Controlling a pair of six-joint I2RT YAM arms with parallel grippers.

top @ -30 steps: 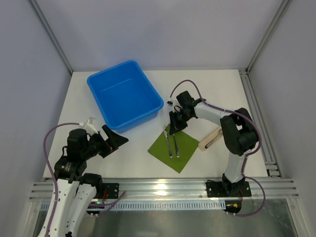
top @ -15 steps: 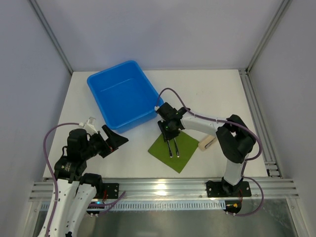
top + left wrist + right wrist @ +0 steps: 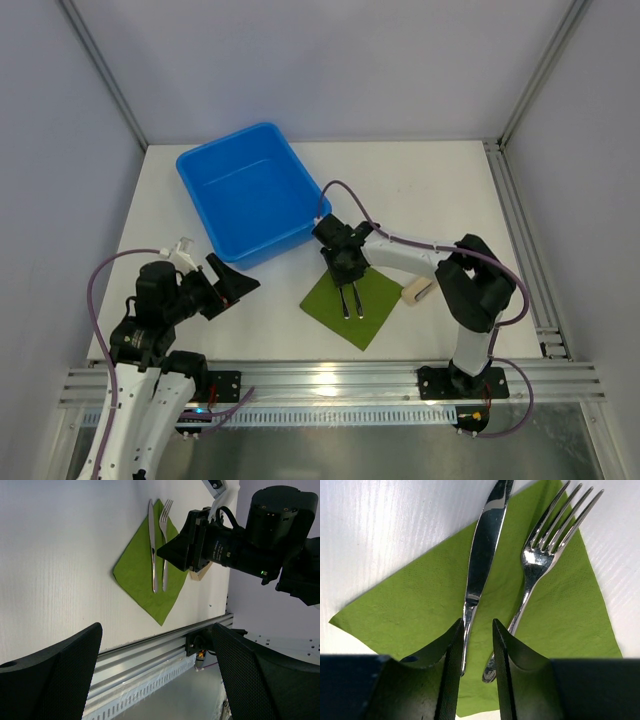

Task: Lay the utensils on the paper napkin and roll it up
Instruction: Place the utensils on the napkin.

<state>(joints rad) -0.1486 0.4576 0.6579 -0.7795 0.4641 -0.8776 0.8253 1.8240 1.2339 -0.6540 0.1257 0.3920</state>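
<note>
where grey walls [image 3: 300,60] ring the white bench [image 3: 430,180], knife [image 3: 482,555] and fork [image 3: 535,565] lie on the green napkin [image 3: 352,305]; right fingers [image 3: 450,670] hover over it, barely parted, empty; left fingers [image 3: 55,680] gape empty, well apart.

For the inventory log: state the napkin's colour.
Green napkin; right wrist view shows it best.
</note>
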